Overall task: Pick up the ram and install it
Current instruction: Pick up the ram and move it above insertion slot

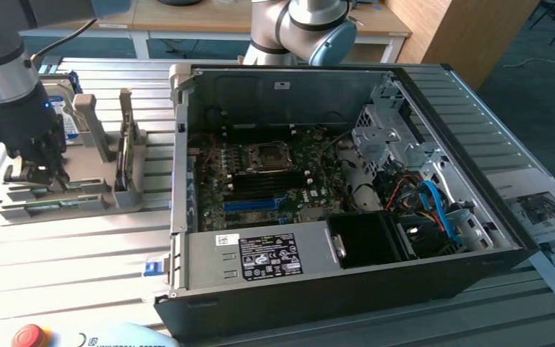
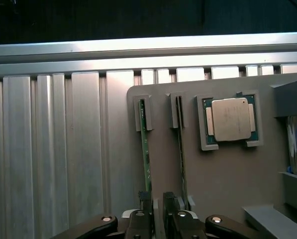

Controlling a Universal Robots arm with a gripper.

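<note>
Wrist view: slim green circuit-board ram stick stands edge-up in grey plastic holder slot, nr square silver processor chip. Black gripper at its end; grip: cannot tell. Ext. view: open black PC case beside holder.

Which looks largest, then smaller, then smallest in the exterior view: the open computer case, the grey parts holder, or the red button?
1. open computer case
2. grey parts holder
3. red button, smallest despite sitting nearest the camera
</note>
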